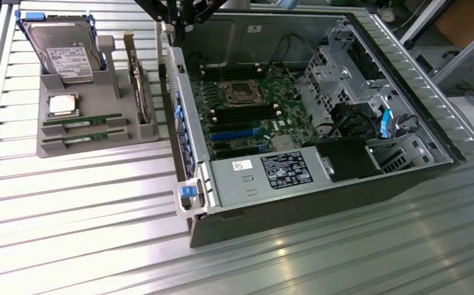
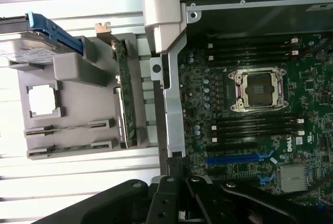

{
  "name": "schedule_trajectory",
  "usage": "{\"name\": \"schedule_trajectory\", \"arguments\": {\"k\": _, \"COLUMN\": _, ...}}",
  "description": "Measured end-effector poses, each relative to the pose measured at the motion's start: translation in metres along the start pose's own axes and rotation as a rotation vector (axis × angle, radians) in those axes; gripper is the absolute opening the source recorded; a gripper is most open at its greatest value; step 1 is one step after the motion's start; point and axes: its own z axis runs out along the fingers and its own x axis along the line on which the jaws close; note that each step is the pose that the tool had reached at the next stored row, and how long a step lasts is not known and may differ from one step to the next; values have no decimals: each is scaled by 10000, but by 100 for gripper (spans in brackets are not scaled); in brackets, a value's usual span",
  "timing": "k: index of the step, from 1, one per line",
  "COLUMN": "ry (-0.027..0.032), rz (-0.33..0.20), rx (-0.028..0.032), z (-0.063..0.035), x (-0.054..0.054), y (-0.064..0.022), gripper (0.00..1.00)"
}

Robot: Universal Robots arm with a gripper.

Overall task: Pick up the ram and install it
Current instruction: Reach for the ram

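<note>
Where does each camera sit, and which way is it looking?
Exterior view: off the arm, looking down from above at the table, the open computer case and the grey holder; the black tool shows at the picture's top edge.
Wrist view: on the wrist, looking down at the motherboard; the black tool shows.
Shared: the holder, its ram sticks, hard drive, processor socket.

Green ram [image 1: 84, 121]; grey holder [image 1: 110, 98]; green motherboard [image 1: 280, 92]; silver ribbed table [image 1: 73, 203].
</note>
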Motion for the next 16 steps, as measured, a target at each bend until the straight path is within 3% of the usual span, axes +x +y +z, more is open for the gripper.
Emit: {"name": "schedule_trajectory", "arguments": {"k": 16, "ry": 0, "rz": 0, "rx": 0, "z": -4, "x": 162, "y": -12, "gripper": 11}}
